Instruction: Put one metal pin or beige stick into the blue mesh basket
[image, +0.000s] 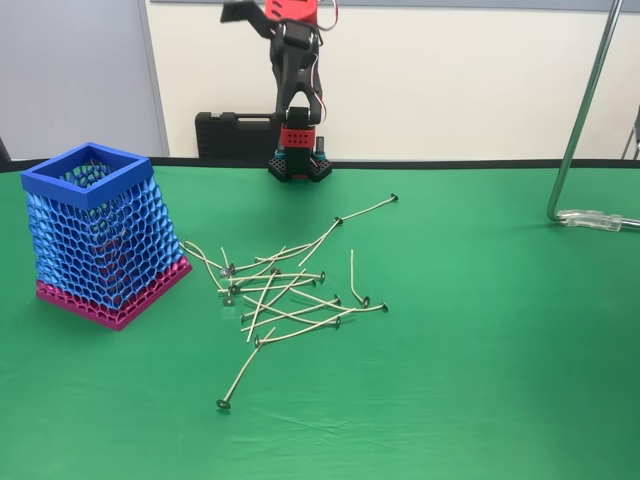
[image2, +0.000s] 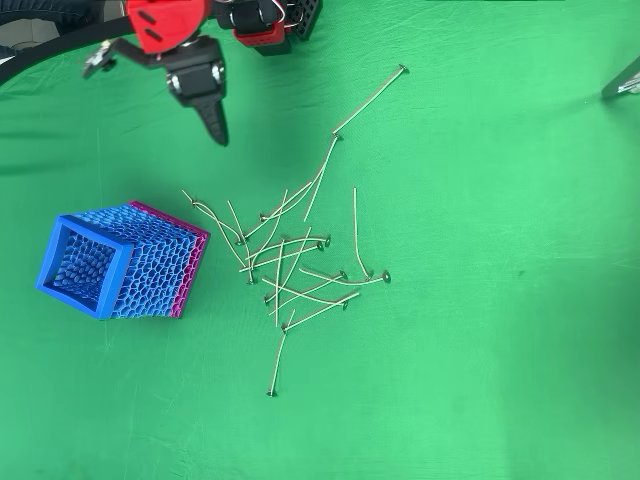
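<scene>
The blue mesh basket (image: 100, 240) stands at the left of the green table, its dark-blue rim (image2: 47, 254) open upward and its base magenta. Several beige sticks with metal heads lie in a loose pile (image: 285, 290) mid-table, also seen from overhead (image2: 290, 270). One stick (image2: 370, 100) lies apart toward the arm's base, another (image2: 280, 360) toward the front. My gripper (image2: 218, 135) hangs high above the table, behind the pile. Its black fingers form one closed wedge with nothing in them. The arm's red-and-black base (image: 298, 150) stands at the table's far edge.
A black case (image: 232, 135) stands behind the table, left of the arm's base. At the far right a metal stand pole (image: 580, 120) rises from its foot (image: 600, 218). Green cloth lies bare to the right of and in front of the pile.
</scene>
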